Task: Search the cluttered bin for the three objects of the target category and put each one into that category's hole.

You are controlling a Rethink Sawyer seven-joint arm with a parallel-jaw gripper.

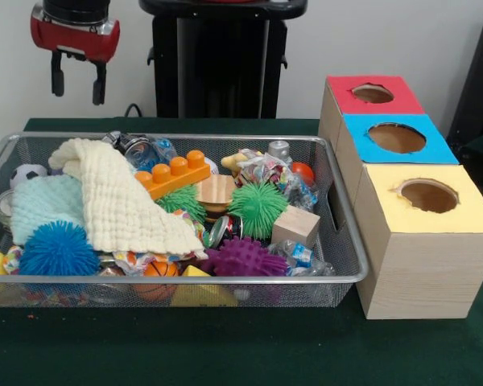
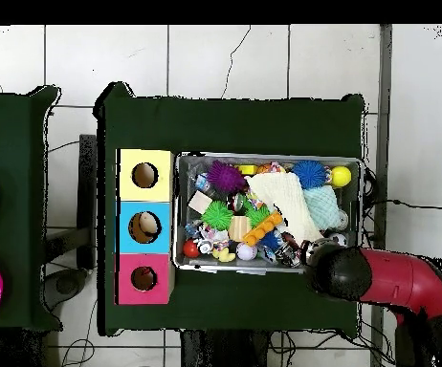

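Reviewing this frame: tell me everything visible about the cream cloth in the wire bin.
The cream cloth is a soft, waffle-textured fabric, pale yellow-white, lying loosely crumpled and spread on top of the clutter in the wire mesh bin. It runs diagonally from the bin's back left toward the front middle in the front view. It overlaps the light blue cloth, and its edge lies against the orange toy brick. A blue spiky ball sits just in front of it. Nothing grips it.
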